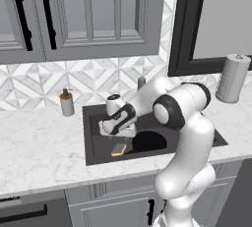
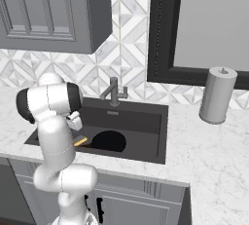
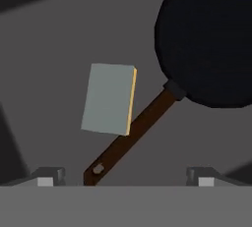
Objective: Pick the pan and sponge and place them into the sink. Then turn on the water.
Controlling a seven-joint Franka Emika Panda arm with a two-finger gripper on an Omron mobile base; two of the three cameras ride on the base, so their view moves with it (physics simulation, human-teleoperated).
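Both the pan (image 3: 206, 39) and the sponge (image 3: 108, 99) lie inside the sink (image 1: 93, 145); the gripper (image 3: 123, 177) stands wide open above them, holding nothing, so the faucet (image 2: 114, 92) is next.

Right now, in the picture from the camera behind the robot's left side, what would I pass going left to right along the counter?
Soap dispenser → sponge down in the sink → pan → paper towel roll.
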